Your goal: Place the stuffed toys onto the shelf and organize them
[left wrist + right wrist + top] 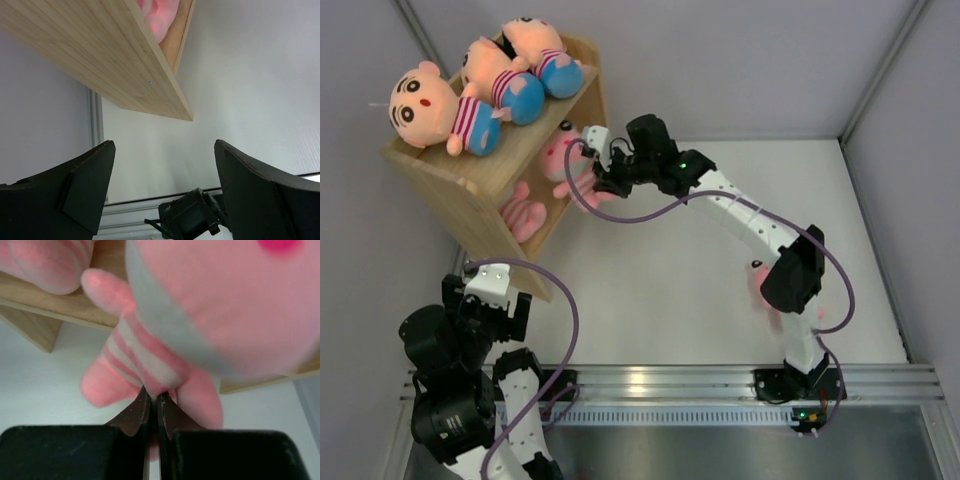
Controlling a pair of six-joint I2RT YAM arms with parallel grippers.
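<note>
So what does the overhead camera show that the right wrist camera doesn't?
Only the overhead view shows three boy dolls lying on top of the shelf, the left gripper open near the shelf's corner, and a third pink toy on the table, partly hidden behind the right arm. Only the right wrist view shows up close the right gripper pinched shut on the pink animal at its striped underside. Both show that pink animal, a second pink animal beside it, and the wooden shelf.
</note>
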